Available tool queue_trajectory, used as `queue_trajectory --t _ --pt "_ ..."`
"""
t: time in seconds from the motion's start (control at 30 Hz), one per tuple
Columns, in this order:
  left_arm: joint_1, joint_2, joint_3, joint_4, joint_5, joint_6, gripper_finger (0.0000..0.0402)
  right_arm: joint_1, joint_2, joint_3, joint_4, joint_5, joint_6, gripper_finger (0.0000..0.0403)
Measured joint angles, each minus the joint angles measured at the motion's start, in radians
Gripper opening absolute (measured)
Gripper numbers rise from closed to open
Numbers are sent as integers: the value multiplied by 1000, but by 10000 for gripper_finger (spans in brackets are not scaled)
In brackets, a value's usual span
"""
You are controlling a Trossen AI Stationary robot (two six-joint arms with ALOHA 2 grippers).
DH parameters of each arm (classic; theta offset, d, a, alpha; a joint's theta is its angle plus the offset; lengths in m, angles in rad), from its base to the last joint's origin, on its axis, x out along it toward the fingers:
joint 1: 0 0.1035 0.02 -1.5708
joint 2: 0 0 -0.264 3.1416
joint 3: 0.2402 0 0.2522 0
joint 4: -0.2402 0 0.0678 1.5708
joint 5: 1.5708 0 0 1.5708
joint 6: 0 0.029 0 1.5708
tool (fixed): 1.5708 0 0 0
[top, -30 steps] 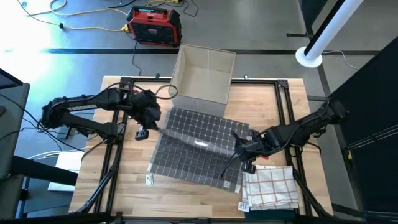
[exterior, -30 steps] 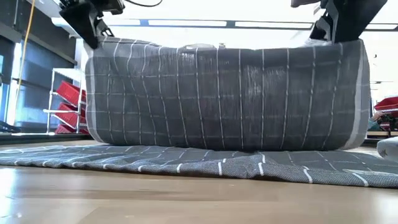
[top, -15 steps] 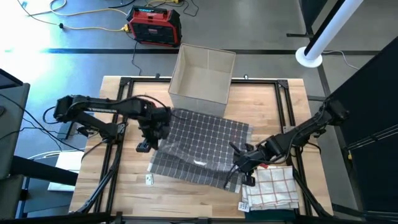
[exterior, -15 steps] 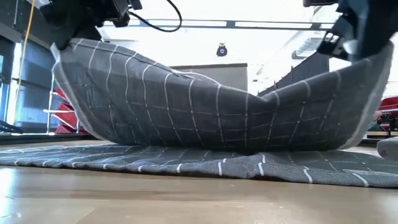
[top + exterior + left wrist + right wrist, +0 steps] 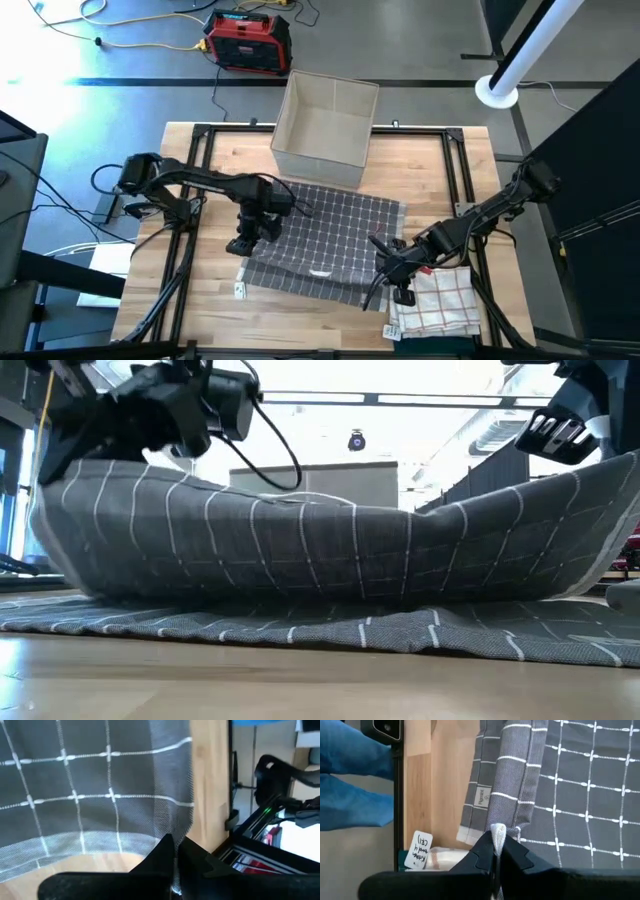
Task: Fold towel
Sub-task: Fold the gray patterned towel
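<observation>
You have one grey grid towel (image 5: 325,235) lying mid-table, partly doubled over, its rear edge just beside one cardboard box (image 5: 322,122). Your left gripper (image 5: 243,243) is clenched on the towel's left corner, and your right gripper (image 5: 397,285) is clenched on its right corner. Both corners hang lifted above the layer on the wood. One folded red-checked cloth (image 5: 437,301) sits just beside the right gripper. Bare table (image 5: 215,300) lies open at the front left.

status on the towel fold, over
Left pincer and right pincer shut on grey towel corners. Edge lifted, sagging mid-span. Checked cloth beside right pincer.
</observation>
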Motion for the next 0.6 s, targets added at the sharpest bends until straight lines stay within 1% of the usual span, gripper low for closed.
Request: queue_trajectory --t 0.03,0.13,0.2,0.27,0.37,0.5,0.6 --pt "0 7 0 -3 -17 4 0 0 0 0 2 0 0 0" --pt "0 17 0 -8 -24 24 0 2 0 0 15 0 9 2" --pt "-1 16 0 -10 -25 17 3 2 0 0 41 -7 19 10" --pt "-3 16 0 -15 -29 2 10 2 0 0 53 -22 17 30" --pt "-15 16 0 -43 -31 -6 27 2 8 0 52 -52 8 72" --pt "-28 16 0 -88 -30 -104 55 -11 30 0 73 -177 15 125" --pt "-28 16 0 -121 -28 -199 68 -12 49 0 122 -239 35 143"
